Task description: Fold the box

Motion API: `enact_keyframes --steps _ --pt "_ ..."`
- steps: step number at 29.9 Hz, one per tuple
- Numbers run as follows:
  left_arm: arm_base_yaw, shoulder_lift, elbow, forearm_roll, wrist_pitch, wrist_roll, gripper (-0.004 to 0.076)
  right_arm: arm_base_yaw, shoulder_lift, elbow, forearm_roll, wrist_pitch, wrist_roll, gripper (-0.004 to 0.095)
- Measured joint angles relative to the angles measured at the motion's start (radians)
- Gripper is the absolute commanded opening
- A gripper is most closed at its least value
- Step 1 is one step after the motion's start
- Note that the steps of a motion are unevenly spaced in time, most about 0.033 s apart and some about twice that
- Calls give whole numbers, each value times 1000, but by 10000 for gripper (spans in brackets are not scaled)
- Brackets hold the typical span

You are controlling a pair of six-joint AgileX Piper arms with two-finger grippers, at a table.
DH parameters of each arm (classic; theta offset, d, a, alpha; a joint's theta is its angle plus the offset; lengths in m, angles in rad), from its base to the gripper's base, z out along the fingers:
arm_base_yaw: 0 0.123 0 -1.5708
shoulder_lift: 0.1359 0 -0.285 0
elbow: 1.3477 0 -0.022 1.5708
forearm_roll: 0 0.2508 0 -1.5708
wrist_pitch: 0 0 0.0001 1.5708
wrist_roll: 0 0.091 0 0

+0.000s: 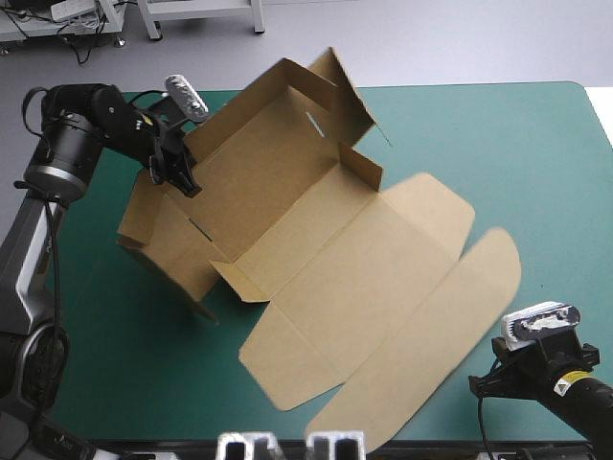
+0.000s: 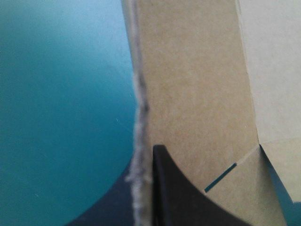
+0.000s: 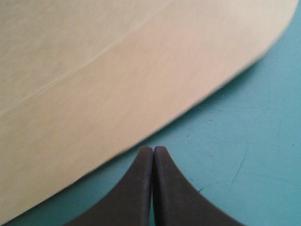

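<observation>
The left claw [image 1: 182, 175] is all but closed on the box [image 1: 316, 240], pinching the top edge of the raised wall [image 1: 158, 216] on the side nearest the tabletop's [image 1: 498, 144] left edge. In the left wrist view one black finger [image 2: 188, 197] lies flat against one face of that wall. The other finger is only a dark shape beyond the raw board edge, with the sheet caught between them.

The right claw [image 3: 153, 149] is fully closed and holds nothing. Its two fingers meet in a pointed arch over the teal-green cover, just short of the rounded edge of the lid [image 3: 94, 84], with a thin strip of cover between tip and board.

Only the high view shows the whole box. Its tray part stands left of centre with walls partly raised, and the lid stretches flat toward the tabletop's near right corner, where the right claw waits.

The left wrist view adds a narrow slot [image 2: 220, 181] cut in the board beside the finger, with teal-green showing through it. The right wrist view picks out a faint crease running across the lid.
</observation>
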Motion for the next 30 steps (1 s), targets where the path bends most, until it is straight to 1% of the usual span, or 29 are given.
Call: enact_keyframes --steps 3,9,14,17,19,22,25,30 --pt "-109 0 -34 97 -41 32 -10 0 0 0 0 0 5 -15" --pt "-302 0 -41 252 -129 85 -10 0 0 0 0 0 10 -15" --pt "-440 1 -41 294 -196 102 -10 0 0 -50 0 5 11 -15" --pt "-509 11 -41 322 -207 99 -10 0 0 -116 -7 6 32 -15" --pt "-551 22 -35 376 -217 66 -10 0 0 -158 -21 8 96 -15" --pt "-608 29 11 532 -263 -44 -10 0 5 -217 -62 19 187 -15" --pt "-668 25 98 721 -296 -184 -10 0 31 -286 -112 30 243 -15" --pt "-760 -29 290 953 -367 -424 -10 0 131 -423 -150 35 319 -15"
